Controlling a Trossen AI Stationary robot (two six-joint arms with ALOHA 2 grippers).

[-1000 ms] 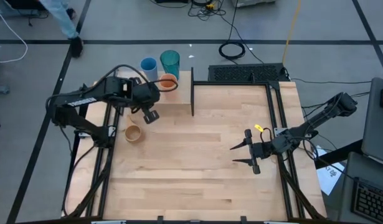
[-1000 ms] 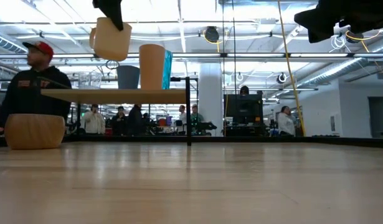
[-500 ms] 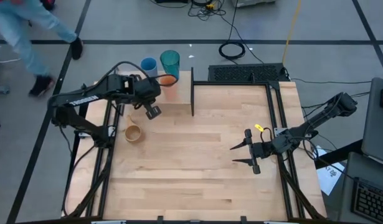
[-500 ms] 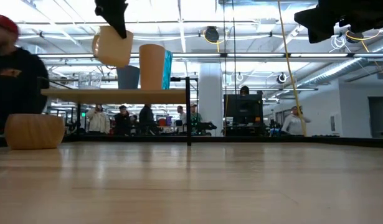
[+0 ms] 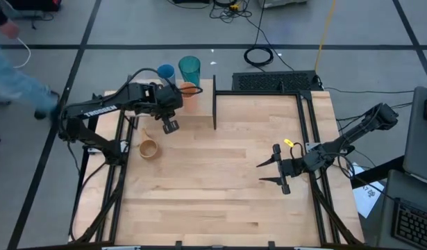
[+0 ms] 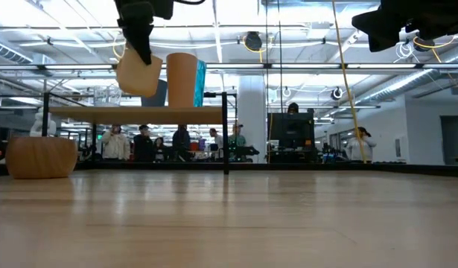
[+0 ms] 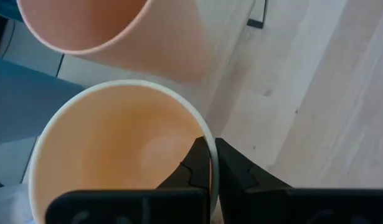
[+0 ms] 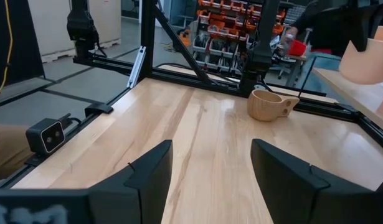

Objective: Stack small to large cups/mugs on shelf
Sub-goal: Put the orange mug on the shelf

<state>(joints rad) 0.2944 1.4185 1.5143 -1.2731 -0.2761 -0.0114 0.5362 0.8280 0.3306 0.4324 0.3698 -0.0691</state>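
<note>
in the lower right of the high view the right gripper [image 5: 274, 165] is parked high over the tabletop [image 5: 220, 187], its fingers spread apart and nothing between them; it is well apart from every cup

nearer the left edge a tan handled mug [image 5: 148, 148] is seen standing alone on the tabletop, not yet shelved

further up the frame, the left gripper [image 5: 170, 126] is clamped on the rim of the peach-orange mug [image 6: 138, 73]: in the left wrist view one finger is set inside the wall and one outside [image 7: 238, 171]. in the low view the mug is carried tilted, its base above the shelf [image 6: 139, 113] board, not resting on it

the relation that matters: the orange cup [image 6: 182, 80] stands upright on the shelf just beside the held mug, toward the centre of the low view, and its open mouth [image 7: 82, 25] lies just ahead of the fingers in the wrist view. the left arm is by far the nearer one

at the top of the high view, the shorter blue cup [image 5: 165, 71] and the tall teal tumbler [image 5: 189, 69] stand side by side at the shelf's far edge
</note>
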